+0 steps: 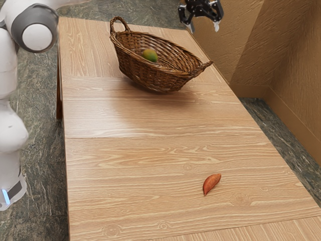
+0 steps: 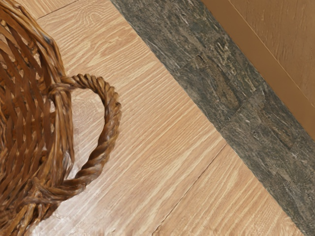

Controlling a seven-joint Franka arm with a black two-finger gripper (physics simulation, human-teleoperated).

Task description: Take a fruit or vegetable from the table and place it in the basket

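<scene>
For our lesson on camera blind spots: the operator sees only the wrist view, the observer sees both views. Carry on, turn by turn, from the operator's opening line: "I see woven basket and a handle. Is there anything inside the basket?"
Observer: Yes, a rounded green-and-orange fruit lies in the basket.
Operator: And is my gripper holding anything?
Observer: No, its fingers stand apart with nothing between them.
Operator: Is there any other produce on the table?
Observer: Possibly: a reddish-orange, pointed piece lies there, toward the exterior view's lower edge.
</scene>
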